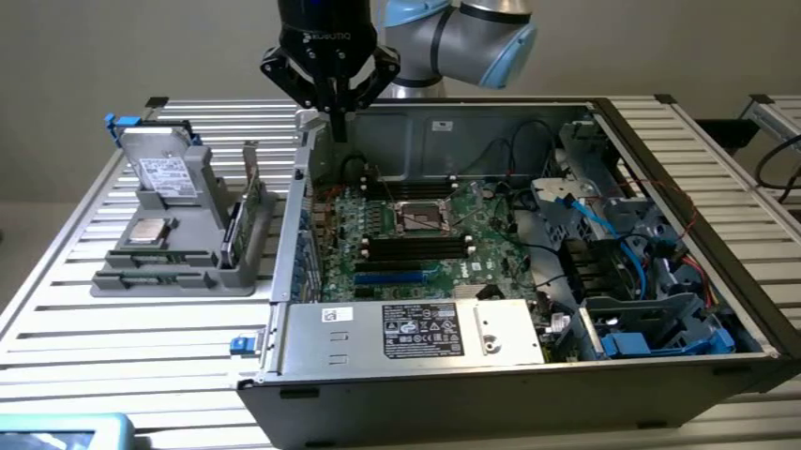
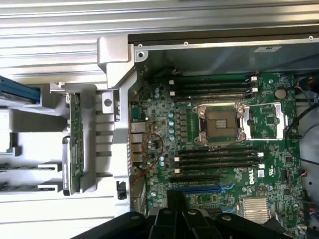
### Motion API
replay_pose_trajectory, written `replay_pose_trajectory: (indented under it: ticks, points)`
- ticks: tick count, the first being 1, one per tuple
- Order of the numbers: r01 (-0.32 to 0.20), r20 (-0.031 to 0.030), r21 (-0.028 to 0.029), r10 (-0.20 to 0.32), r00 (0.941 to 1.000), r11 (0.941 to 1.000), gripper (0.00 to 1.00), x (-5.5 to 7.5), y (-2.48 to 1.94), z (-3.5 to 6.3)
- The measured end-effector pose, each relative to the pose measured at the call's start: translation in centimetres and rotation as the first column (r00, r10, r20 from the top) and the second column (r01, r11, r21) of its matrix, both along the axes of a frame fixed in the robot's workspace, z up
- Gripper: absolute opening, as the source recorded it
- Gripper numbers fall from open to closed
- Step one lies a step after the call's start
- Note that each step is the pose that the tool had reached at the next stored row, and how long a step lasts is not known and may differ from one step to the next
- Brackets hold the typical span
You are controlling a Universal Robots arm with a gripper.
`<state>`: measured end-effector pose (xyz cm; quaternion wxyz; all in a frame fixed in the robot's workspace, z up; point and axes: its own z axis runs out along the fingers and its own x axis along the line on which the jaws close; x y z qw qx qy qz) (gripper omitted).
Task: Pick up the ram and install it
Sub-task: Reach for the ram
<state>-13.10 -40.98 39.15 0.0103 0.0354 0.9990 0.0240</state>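
We're on the pick-up approach: the gripper (image 1: 336, 112), fingers pinched together and empty, hovers over the case's (image 1: 375, 375) far corner, the ram (image 2: 75, 144) on edge in the grey holder (image 1: 163, 272) at the exterior view's left, so grasping it, we judge, needs fingers opened.

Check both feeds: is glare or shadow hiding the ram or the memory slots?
Wrist view: the ram and the black memory slots are evenly lit, with no glare or shadow across them; the slatted table beside the case is nearly washed out. Exterior view: the motherboard lies in mild shade from the case walls, its slots distinguishable.
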Motion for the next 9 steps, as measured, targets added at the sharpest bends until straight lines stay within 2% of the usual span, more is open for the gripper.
replay_pose_trajectory:
  ticks: [9]
  points:
    - [0.000,0.0001,0.0001,0.000,1.0000,1.0000,0.11,-3.0,-0.91,-0.09]
